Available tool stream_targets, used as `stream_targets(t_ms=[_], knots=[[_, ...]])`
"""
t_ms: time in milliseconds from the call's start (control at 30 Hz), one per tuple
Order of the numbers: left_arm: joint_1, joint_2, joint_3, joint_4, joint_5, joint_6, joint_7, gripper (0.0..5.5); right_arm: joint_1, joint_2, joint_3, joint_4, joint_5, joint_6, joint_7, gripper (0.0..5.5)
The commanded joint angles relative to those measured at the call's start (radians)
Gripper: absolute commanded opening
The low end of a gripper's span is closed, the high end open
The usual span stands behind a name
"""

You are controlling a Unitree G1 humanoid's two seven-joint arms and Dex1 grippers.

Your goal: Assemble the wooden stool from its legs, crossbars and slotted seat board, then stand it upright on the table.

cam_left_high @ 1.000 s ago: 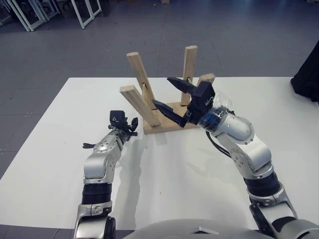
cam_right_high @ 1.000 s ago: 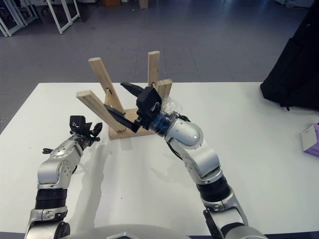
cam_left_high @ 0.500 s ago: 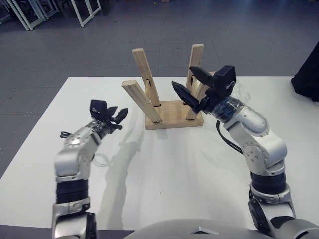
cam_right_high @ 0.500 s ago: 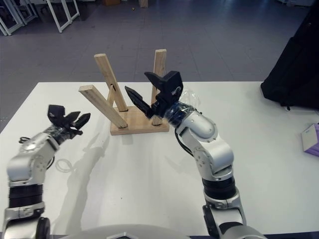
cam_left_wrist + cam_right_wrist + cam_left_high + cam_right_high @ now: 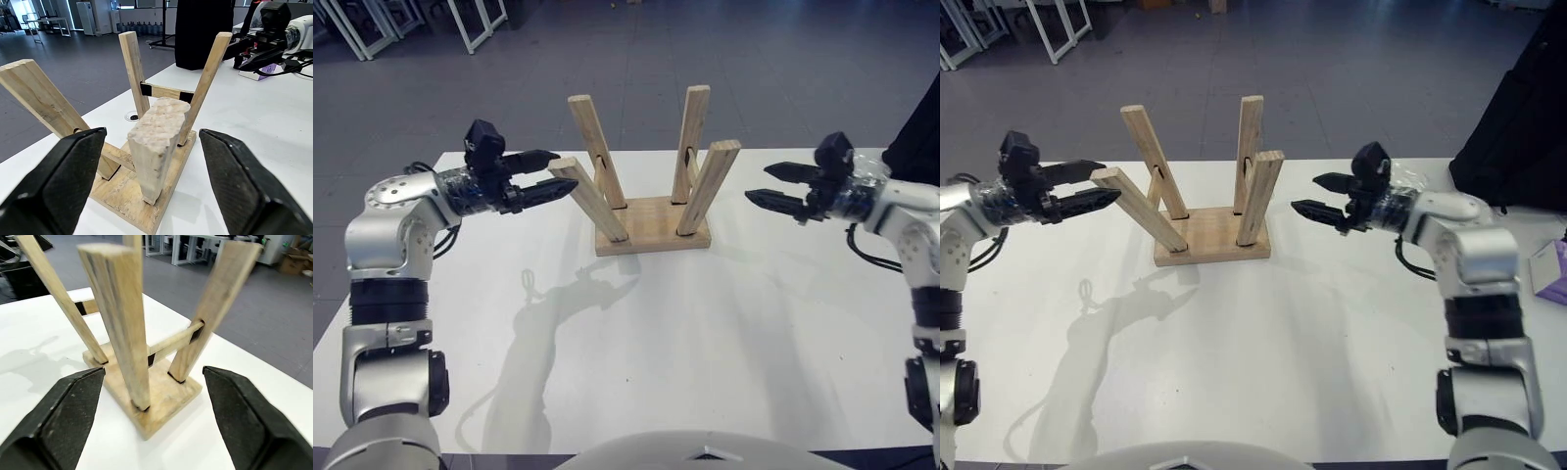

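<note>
So I've just raised the left arm beside the stool (image 5: 651,220) and moved the right one out from it, left end effector (image 5: 566,168) and right end effector (image 5: 759,181) spread empty either side, and it's still legs-up on the counter (image 5: 705,333), so flipping's next I reckon.

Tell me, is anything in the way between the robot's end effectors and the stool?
Nothing visible. The stool sits upside down on the table. The left end effector is open right at one leg's tip; the right end effector is open, with open space between it and the stool.
</note>
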Motion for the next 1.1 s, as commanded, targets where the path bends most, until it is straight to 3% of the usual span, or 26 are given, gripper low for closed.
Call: stream_targets(t_ms=[33,233,467,600,733,833,933,1000,1067,1100], knots=[[-0.146,-0.044,-0.067,0.158,0.055,-0.049,-0.090,3.52,-0.161,0.089,0.041,0.206,-0.071,-0.112,0.043,3.70],[-0.254,-0.097,-0.111,0.327,0.113,-0.111,-0.171,3.52,-0.208,0.165,0.072,0.309,-0.106,-0.144,0.150,3.70],[-0.284,-0.099,-0.118,0.400,0.123,-0.097,-0.277,2.32,-0.248,0.227,0.078,0.355,-0.142,-0.197,0.183,3.70],[-0.286,-0.097,-0.132,0.413,0.138,-0.096,-0.329,1.67,-0.247,0.234,0.078,0.334,-0.133,-0.169,0.234,2.92],[-0.249,-0.059,-0.151,0.338,0.094,-0.041,-0.401,1.51,-0.153,0.145,0.091,0.075,-0.009,0.108,0.388,2.17],[-0.176,0.027,-0.171,0.153,-0.070,0.152,-0.408,1.45,-0.068,0.040,0.081,-0.214,0.157,0.457,0.408,1.66],[-0.091,0.130,-0.186,-0.063,-0.279,0.409,-0.408,1.45,-0.043,-0.070,0.052,-0.419,0.391,0.877,0.422,1.61],[-0.076,0.161,-0.194,-0.139,-0.388,0.548,-0.408,1.45,-0.061,-0.048,-0.005,-0.385,0.455,1.028,0.390,1.61],[-0.107,0.146,-0.207,-0.095,-0.380,0.579,-0.407,1.70,-0.085,-0.005,-0.024,-0.259,0.407,1.027,0.322,1.57],[-0.139,0.123,-0.219,-0.029,-0.342,0.570,-0.405,1.91,-0.093,0.009,-0.014,-0.177,0.363,0.985,0.292,1.89]])
